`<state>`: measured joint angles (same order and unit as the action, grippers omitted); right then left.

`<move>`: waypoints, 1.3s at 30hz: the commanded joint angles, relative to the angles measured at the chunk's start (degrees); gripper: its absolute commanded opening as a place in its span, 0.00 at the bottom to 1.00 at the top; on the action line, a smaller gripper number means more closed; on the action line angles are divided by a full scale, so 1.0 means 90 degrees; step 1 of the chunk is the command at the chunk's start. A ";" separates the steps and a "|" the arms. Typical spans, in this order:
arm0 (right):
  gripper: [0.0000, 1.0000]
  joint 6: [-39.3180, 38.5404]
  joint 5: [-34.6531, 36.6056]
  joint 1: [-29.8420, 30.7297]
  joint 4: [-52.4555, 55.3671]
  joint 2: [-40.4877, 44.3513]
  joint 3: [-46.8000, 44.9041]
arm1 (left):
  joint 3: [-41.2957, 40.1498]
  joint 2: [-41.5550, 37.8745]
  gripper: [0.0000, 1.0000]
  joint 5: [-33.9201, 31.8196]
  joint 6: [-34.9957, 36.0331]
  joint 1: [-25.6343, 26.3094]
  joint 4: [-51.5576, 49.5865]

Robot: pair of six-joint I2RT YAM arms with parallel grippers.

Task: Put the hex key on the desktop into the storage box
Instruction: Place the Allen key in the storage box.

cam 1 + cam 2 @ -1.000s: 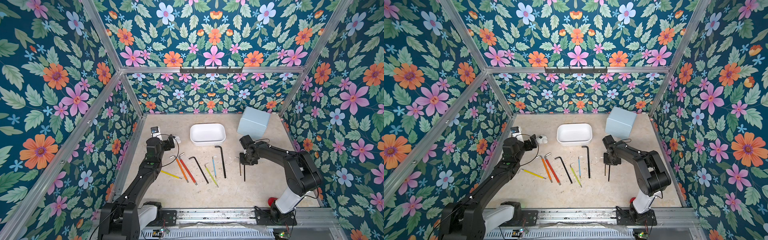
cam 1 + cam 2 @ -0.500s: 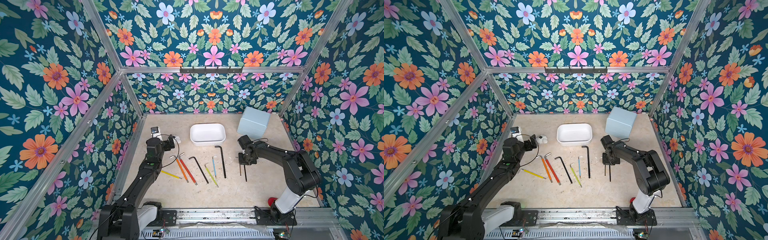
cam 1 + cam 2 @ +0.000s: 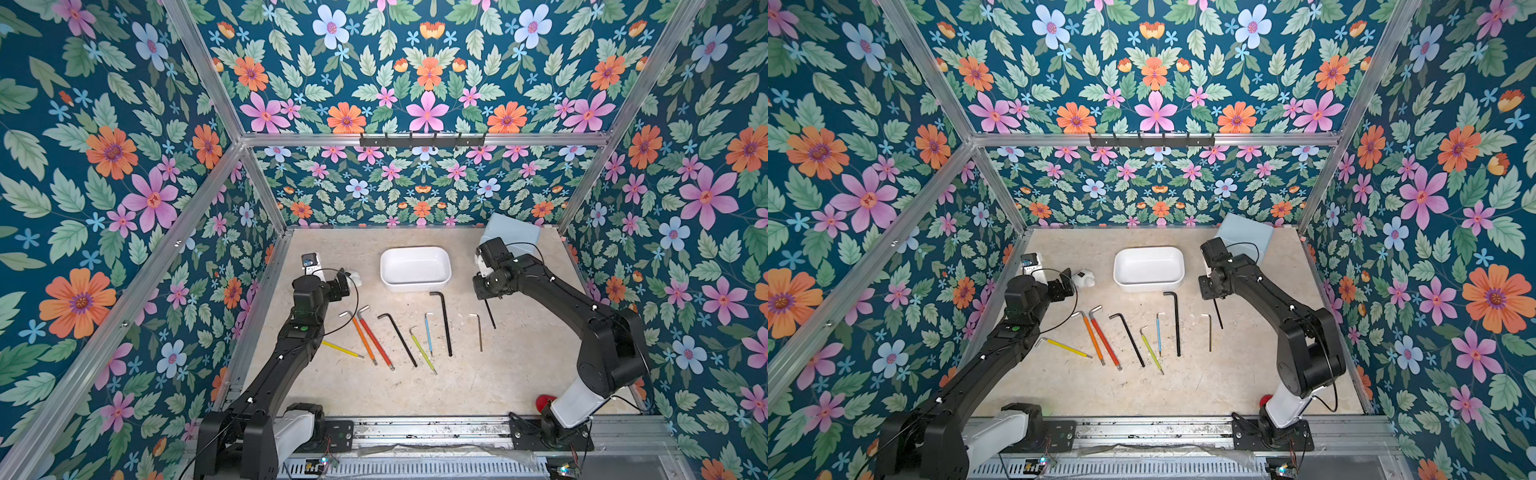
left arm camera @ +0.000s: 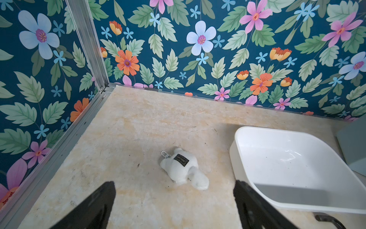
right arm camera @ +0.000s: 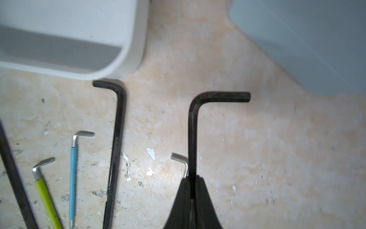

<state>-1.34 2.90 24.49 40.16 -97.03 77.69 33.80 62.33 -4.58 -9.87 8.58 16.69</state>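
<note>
My right tool point(image 5: 191, 179) is clamped tight on the shank of a black hex key point(image 5: 191, 128). I judge the key hangs just clear of the worktop point(image 5: 257, 158), above a small silver hex key point(image 5: 181, 158). It sits off the short end of the storage box point(image 5: 136, 39), on the side facing the pale blue box point(image 5: 307, 39).

Its long axis runs from my tool towards the level of the storage box's near corner. The bend is at that far end, and the short arm points away from the storage box, towards the pale blue box. In a top view the tail of the shank point(image 3: 491, 314) trails back from the tool, away from the storage box.

To do this step well, I would lift until that tail clears the rim. Then I would travel sideways over the storage box point(image 3: 415, 286), hold firmly because a thin shank can swivel, and let go low.

On the storage box's opposite side my left tool point(image 4: 173, 190) is spread apart and empty, near a white plush toy point(image 4: 183, 168).
</note>
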 commanded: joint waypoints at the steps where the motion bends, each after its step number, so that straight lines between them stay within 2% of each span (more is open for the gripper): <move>1: 0.00 -0.1560 -0.0746 0.0040 -0.0043 -0.0235 0.0538 | 0.0053 -0.0020 0.99 -0.0028 0.0042 -0.0006 0.0031; 5: 0.00 -0.2639 -0.1578 0.0155 -0.0220 -0.0533 0.1278 | 0.0035 -0.0050 1.00 -0.0078 0.0042 -0.0001 0.0031; 8: 0.00 -0.3277 -0.1900 0.0238 -0.0379 -0.0853 0.1844 | 0.0044 -0.0055 0.99 -0.0104 0.0043 -0.0006 0.0021; 13: 0.00 -0.3841 -0.2265 0.0312 -0.0213 -0.1904 0.3127 | 0.0043 -0.0041 0.99 -0.0152 0.0066 -0.0006 0.0021; 21: 0.00 -0.4198 -0.2358 0.0500 -0.0388 -0.3378 0.4570 | 0.0043 -0.0012 0.99 -0.0244 0.0110 -0.0006 0.0021; 29: 0.00 -0.4301 -0.2310 0.0712 0.0078 -0.4476 0.5961 | 0.0043 0.0062 0.99 -0.0302 0.0169 -0.0006 0.0030; 33: 0.00 -0.4314 -0.2261 0.0760 0.0315 -0.4846 0.6195 | 0.0024 0.0087 0.99 -0.0345 0.0207 -0.0006 0.0031; 39: 0.00 -0.4323 -0.2149 0.0804 0.0027 -0.4758 0.5408 | 0.0004 0.0096 0.99 -0.0363 0.0218 -0.0006 0.0059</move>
<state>-39.27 -16.64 31.33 40.88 -140.49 128.25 33.82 63.11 -7.42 -8.56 8.58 16.69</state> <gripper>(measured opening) 0.093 0.994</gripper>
